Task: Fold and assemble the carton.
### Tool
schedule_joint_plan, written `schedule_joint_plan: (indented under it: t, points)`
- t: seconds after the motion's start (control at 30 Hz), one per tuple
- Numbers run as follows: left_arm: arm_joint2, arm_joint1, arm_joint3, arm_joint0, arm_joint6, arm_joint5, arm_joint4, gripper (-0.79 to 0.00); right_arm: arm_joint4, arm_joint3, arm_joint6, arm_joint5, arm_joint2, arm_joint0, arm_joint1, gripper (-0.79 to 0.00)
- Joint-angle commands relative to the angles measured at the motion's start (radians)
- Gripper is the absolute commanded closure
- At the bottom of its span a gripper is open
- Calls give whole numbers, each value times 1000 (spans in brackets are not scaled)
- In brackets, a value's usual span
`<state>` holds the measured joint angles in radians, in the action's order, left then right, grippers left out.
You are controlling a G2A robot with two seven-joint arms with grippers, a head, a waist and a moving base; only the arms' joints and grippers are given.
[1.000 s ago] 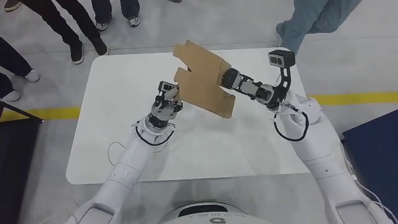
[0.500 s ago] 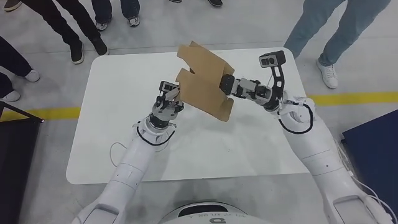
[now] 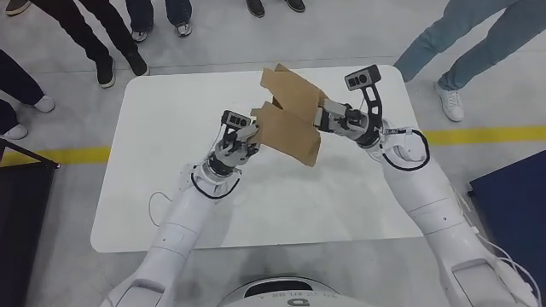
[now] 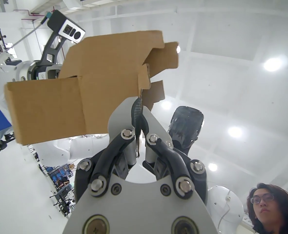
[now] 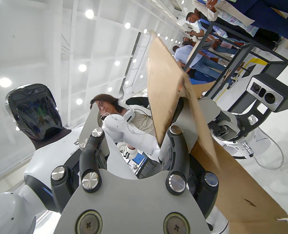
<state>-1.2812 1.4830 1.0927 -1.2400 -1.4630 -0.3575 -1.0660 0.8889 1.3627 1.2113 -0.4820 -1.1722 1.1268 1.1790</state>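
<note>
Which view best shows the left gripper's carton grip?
Left wrist view: up close, the left gripper is shut on the carton edge. Top view shows the carton above the table between both arms, the pinch tiny. In the right wrist view, panels cover it.

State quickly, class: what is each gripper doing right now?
Left gripper: jaws closed on an edge of the carton.
Right gripper: jaws open, wide apart, with the carton at one side of the gap.
</note>
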Motion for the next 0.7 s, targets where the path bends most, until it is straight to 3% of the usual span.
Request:
schedule_joint_plan:
  t: [0.0, 0.1, 0.17, 0.27, 0.3, 0.47, 0.57, 0.67]
  points:
    - [-12, -2, 11, -4, 5, -5, 39, 0, -21, -7, -9, 5, 3, -8, 1, -539]
    - [-39, -7, 31, -12, 17, -17, 79, 0, -26, -13, -13, 12, -3, -20, 2, -493]
    - [-57, -10, 40, -16, 18, -17, 94, 0, -25, -16, -11, 15, -11, -24, 2, -385]
    - [-80, -15, 46, -21, 19, -19, 119, 0, -27, -20, -10, 21, -22, -27, 1, -332]
    - [-86, -17, 47, -23, 22, -22, 134, 0, -29, -22, -9, 23, -25, -28, 0, -283]
    - [-103, -26, 53, -29, 42, -42, 205, 0, -59, -30, 4, 48, -34, -32, -3, -246]
    - [-110, -30, 54, -29, 52, -52, 208, 0, -89, -32, 16, 61, -35, -36, -5, -163]
    - [-118, -36, 54, -25, 68, -68, 247, 0, -117, -34, 25, 77, -34, -41, -7, -169]
